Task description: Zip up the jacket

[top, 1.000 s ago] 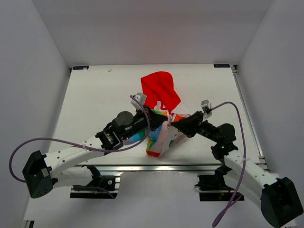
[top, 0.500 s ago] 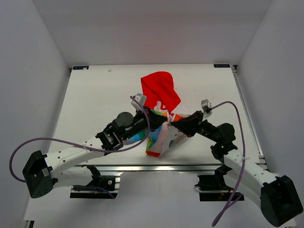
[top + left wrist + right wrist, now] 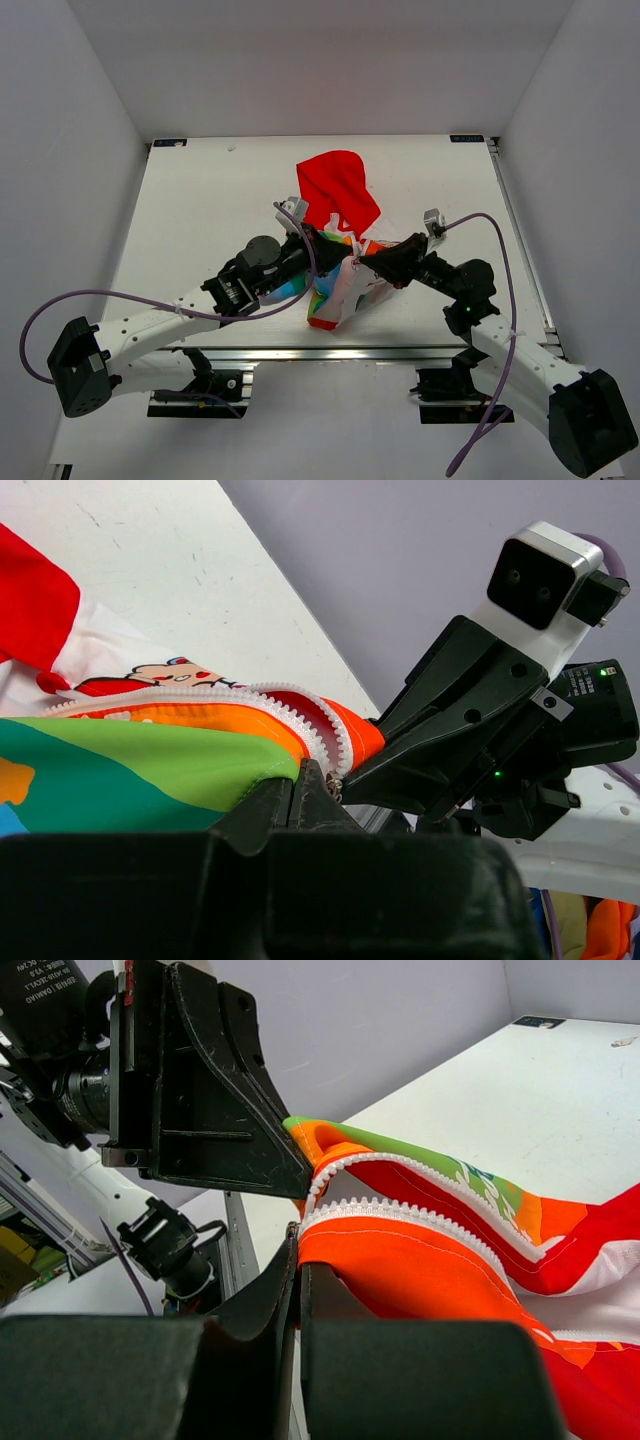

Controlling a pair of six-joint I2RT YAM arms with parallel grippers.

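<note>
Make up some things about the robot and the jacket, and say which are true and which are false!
1. The left gripper and the right gripper both pinch the jacket. True.
2. The zipper is zipped up. False: its two rows of teeth stand apart.
3. The hood is red. True.
4. The grippers are far from each other. False: their tips almost meet.
5. The jacket lies in the far left corner of the table. False: it is near the middle.
</note>
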